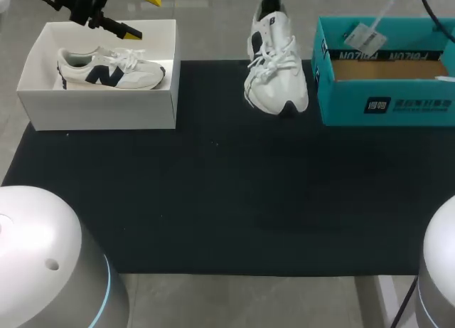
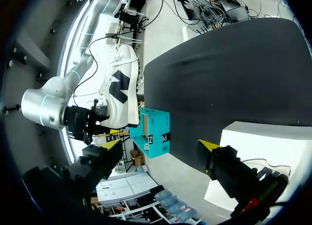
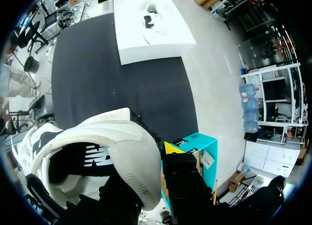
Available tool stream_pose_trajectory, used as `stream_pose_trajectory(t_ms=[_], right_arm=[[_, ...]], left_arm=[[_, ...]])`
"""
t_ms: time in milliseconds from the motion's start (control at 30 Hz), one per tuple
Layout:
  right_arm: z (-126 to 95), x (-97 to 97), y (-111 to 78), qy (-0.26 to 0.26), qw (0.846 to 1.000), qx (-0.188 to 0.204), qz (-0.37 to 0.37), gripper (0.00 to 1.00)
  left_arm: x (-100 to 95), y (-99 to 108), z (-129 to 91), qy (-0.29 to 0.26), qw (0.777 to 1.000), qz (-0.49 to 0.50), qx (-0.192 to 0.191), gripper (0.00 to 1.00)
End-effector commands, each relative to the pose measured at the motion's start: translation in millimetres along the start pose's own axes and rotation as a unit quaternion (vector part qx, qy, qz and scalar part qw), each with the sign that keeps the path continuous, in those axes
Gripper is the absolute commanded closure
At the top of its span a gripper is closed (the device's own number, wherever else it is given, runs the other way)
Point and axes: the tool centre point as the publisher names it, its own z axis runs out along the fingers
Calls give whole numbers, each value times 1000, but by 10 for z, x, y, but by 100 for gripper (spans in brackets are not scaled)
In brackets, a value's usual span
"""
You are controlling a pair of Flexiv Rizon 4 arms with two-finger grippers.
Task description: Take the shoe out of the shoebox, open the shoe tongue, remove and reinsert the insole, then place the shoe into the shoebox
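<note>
At twelve o'clock on the black mat [image 1: 227, 200], I am holding the white shoe [image 1: 276, 68] up by its heel with my right gripper [image 1: 270, 6]. Its fingers are closed on the heel collar from both sides, with the toe pointing toward me; I cannot tell whether it is touching the mat. The shoe is hanging between two boxes. The teal shoebox [image 1: 384, 104] is standing open at two o'clock. The white box [image 1: 99, 107] is sitting at ten o'clock, with a second shoe [image 1: 110, 68] lying in it. I judge this heel grip is leaving the laces and tongue facing outward, free to be worked on. My left gripper [image 2: 161, 145] is hovering over the white box's far edge, fingers spread wide and gripping nothing, well apart from the held shoe. It is probably waiting to come across and open the tongue.
</note>
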Motion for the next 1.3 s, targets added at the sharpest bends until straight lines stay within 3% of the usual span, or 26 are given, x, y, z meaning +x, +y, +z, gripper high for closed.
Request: stream_pose_trajectory(t_ms=[33,733,900,1033,1200,1300], right_arm=[[-558,-29,-119,-12,1000,-21,15,100],[-558,-29,-119,-12,1000,-21,15,100],[-413,-273,-472,-5,1000,-23,6,100],[-278,-539,-877,4,999,-33,3,100],[-151,-802,-1378,22,997,-75,-17,100],[-41,-941,-1635,23,997,-67,-19,100]], left_arm=[[0,6,-2,1,1000,0,1,0],[0,6,-2,1,1000,0,1,0],[0,6,-2,1,1000,0,1,0],[0,6,-2,1,1000,0,1,0],[0,6,-2,1,1000,0,1,0],[0,6,-2,1,1000,0,1,0]])
